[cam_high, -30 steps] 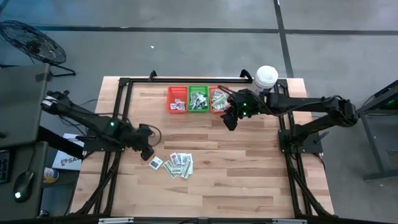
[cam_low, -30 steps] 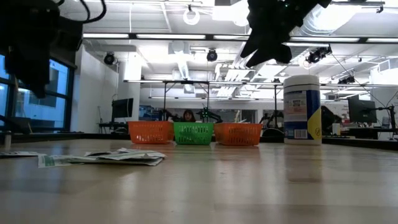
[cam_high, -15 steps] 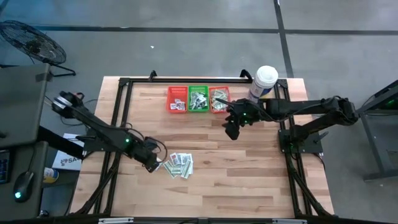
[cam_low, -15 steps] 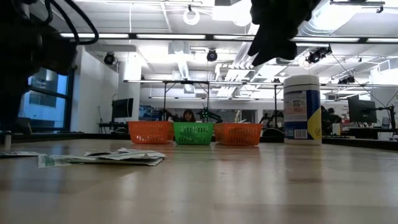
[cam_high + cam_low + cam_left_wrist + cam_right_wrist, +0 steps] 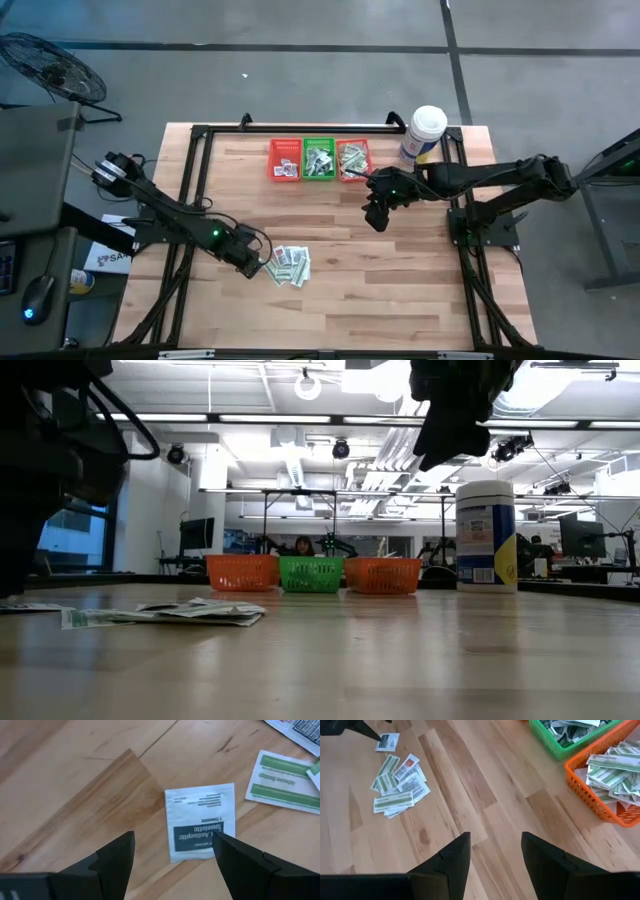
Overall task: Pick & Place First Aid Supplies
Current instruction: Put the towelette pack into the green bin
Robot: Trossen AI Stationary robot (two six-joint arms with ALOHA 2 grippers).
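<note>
left arm: left gripper [image 5: 256, 265] is low over the table [image 5: 400, 300], at the left edge of the loose pile; it is the nearer arm to the pile by a wide margin.
left fingers: spread apart, holding nothing; in the left wrist view the gripper [image 5: 172, 851] has its two dark fingers near a single packet.
target packet: white square wipe packet [image 5: 201, 821] with a dark printed band, flat on the wood, apart from the rest of the pile. It sits straight ahead of the fingertips and right of the gap's centre, its right part in line with the right finger, not yet between the pads as far as I can tell.
packet axis: near square, so no strong long axis; its edges are slightly skewed to the line between the fingers.
pile: remaining packets [image 5: 288, 266] lie just right of the left gripper, green-and-white strips [image 5: 282, 782] nearest the target but not touching it.
next move: likely a short drop straight down and close; main risk is sliding a flat packet instead of lifting it.
baskets: red basket [image 5: 284, 160], green basket [image 5: 319, 159] and orange basket [image 5: 352, 158] stand in a row at the far edge, all with packets inside.
right arm: right gripper [image 5: 375, 210] hangs above the table just in front of the orange basket, well apart from the pile.
right fingers: parted, empty [image 5: 492, 852].
tub: white tub [image 5: 424, 133] at the far right corner, untouched.
</note>
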